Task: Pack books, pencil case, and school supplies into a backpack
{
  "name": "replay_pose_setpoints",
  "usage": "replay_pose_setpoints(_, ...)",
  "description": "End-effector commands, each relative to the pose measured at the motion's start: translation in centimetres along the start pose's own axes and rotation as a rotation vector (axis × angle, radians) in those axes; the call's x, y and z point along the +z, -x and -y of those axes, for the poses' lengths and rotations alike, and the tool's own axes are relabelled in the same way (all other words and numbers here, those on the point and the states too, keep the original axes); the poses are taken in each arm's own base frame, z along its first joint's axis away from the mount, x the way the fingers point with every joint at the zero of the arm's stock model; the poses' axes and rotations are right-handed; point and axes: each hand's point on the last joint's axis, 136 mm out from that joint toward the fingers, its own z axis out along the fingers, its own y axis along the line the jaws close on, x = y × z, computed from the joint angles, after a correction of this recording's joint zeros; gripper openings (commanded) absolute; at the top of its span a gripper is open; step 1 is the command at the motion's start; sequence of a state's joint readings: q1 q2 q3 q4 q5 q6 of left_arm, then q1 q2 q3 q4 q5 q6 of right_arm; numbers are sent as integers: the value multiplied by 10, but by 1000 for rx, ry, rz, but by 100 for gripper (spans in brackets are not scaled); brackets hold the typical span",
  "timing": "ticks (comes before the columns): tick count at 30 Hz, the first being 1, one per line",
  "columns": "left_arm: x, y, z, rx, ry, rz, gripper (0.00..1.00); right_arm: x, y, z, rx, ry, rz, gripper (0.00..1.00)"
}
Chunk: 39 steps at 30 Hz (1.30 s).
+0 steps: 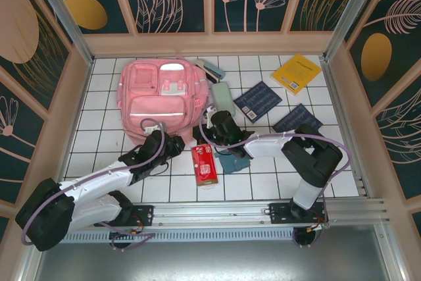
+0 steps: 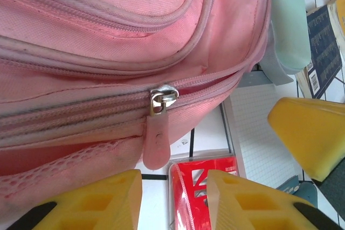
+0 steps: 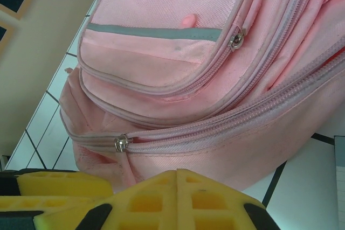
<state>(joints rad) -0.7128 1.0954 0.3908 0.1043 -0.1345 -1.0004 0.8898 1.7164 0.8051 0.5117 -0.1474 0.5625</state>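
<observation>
The pink backpack lies flat at the back left, its main zipper almost closed. My left gripper is open just below the zipper's pink pull tab and silver slider, not touching them. The red packet lies under its fingers. My right gripper is shut, empty, at the backpack's lower right edge. The mint pencil case lies beside the backpack. Two navy books and a yellow book lie to the right.
A teal square lies under the right arm, beside a grid-lined pad. The stapler sits at the backpack's upper right corner. Cage walls close in on both sides. Bare tiles lie at the front left.
</observation>
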Motion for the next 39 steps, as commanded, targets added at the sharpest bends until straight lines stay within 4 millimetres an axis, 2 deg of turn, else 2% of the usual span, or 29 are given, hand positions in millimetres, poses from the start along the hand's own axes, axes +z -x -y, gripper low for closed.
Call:
replay_pose_setpoints(1, 4, 2, 4, -9, -22, 13, 38, 2, 12, -2, -13, 2, 30, 4)
replay_pose_setpoints(6, 11, 3, 0, -6, 8, 20, 37, -1, 13, -1, -12, -3, 37, 5)
replay_pose_setpoints(13, 19, 3, -16, 2, 99, 27, 37, -2, 14, -1, -13, -3, 40, 5)
replay_pose_setpoints(26, 33, 15, -15, 37, 142, 74, 29, -3, 14, -2, -13, 0, 41, 6)
replay_pose_setpoints(31, 33, 18, -21, 32, 180, 91, 31, -3, 15, -3, -12, 3, 42, 6)
replay_pose_setpoints(33, 32, 20, -20, 29, 170, 98, 17, -3, 14, -3, -12, 6, 40, 6)
replay_pose_setpoints(34, 31, 20, -18, 30, 156, 102, 15, -3, 14, -3, -14, 9, 39, 6)
replay_pose_setpoints(37, 26, 23, -12, 32, 126, 109, 21, -2, 11, -5, -17, 22, 31, 5)
replay_pose_setpoints(39, 20, 26, -9, 38, 113, 120, 21, -1, 9, -8, -18, 32, 26, 5)
